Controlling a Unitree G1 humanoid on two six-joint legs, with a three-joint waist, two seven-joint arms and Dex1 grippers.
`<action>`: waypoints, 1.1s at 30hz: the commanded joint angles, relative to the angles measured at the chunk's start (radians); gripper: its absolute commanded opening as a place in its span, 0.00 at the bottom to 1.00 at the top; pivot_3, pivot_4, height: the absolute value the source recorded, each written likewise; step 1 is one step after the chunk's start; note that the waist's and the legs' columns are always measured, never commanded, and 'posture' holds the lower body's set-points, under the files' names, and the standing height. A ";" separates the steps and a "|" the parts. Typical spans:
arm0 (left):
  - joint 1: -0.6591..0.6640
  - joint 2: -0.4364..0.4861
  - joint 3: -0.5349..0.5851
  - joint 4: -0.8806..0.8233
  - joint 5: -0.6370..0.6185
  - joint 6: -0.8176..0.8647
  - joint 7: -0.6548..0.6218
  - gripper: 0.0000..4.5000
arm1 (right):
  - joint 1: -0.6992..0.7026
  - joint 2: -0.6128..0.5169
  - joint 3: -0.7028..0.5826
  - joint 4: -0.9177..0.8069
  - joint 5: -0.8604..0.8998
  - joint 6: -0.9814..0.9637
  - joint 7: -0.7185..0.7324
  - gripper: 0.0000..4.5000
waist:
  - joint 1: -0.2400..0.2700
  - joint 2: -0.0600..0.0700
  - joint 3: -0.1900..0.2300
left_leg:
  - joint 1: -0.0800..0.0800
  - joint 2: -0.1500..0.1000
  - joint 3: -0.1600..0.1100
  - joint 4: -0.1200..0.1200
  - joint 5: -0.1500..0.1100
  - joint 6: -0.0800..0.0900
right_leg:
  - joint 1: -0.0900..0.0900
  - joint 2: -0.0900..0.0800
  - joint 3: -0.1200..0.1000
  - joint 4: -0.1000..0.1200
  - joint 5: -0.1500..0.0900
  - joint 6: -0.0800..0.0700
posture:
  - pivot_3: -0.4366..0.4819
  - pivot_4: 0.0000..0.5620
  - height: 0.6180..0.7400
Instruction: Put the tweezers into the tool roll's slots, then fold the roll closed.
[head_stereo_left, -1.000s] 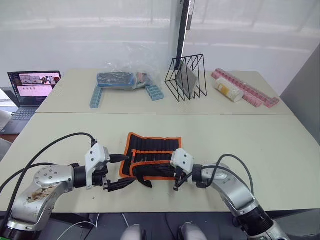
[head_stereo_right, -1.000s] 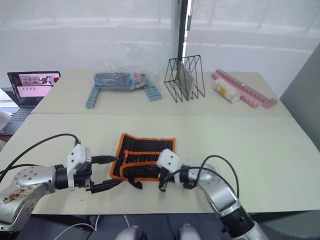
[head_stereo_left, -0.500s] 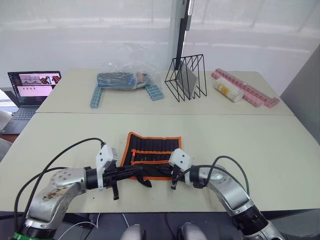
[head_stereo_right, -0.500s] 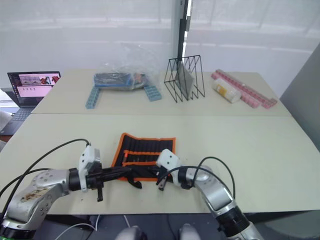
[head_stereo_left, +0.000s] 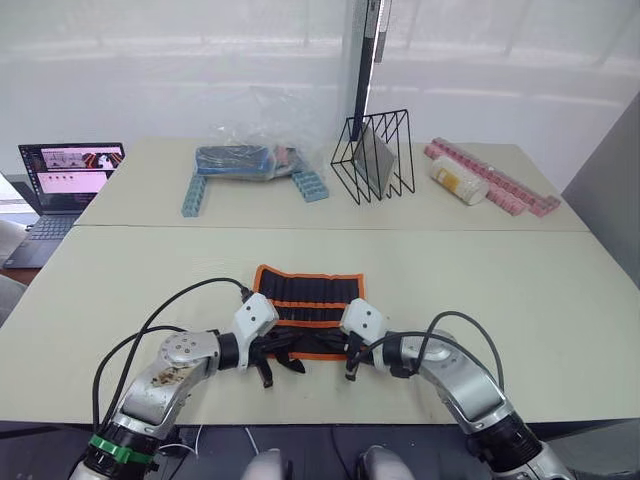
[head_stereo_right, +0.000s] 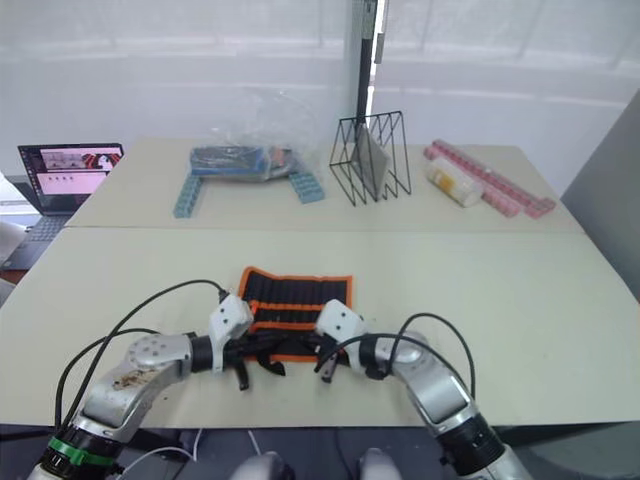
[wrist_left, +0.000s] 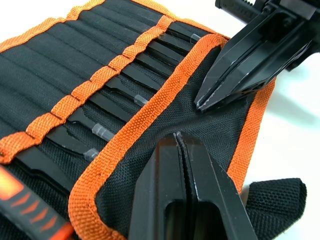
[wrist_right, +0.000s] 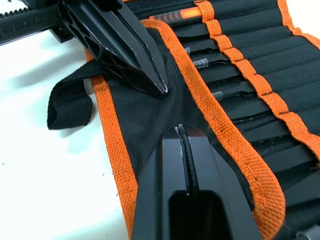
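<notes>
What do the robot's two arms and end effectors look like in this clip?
Both arms are rounded silver-grey metal, each with a white boxy wrist block and a looping black cable. The left arm has brownish scuff marks and a green band near its base. Left end effector and right end effector each have two tapered black fingers.

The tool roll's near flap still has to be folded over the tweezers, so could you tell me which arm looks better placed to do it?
Neither clearly: both. The left gripper and the right gripper are each shut on the tool roll at its near flap, side by side, so lifting it together over the tweezers looks likeliest.
</notes>
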 joint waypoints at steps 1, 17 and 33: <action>0.068 0.041 -0.027 -0.013 0.020 0.034 -0.020 0.01 | 0.015 -0.025 -0.004 -0.007 -0.019 0.023 -0.008 0.00 | -0.002 0.000 0.000 | 0.001 0.000 0.000 -0.001 0.000 0.000 | 0.000 0.000 0.000 0.000 0.000 0.000 | 0.48 0.27 0.86; 0.111 0.031 -0.019 -0.033 0.016 0.026 0.004 0.01 | -0.016 0.022 0.064 -0.005 -0.035 0.011 -0.007 0.00 | -0.002 0.001 -0.001 | 0.004 0.000 0.002 -0.006 0.000 0.000 | 0.000 -0.001 0.002 -0.001 0.000 0.000 | 0.48 0.27 0.86; 0.146 0.055 0.000 -0.029 0.020 0.007 -0.014 0.01 | 0.075 -0.124 -0.012 -0.063 0.011 0.122 0.030 0.00 | -0.004 0.003 -0.004 | 0.008 0.001 0.002 -0.008 0.000 0.000 | 0.006 0.000 0.001 -0.005 0.000 -0.001 | 0.48 0.27 0.86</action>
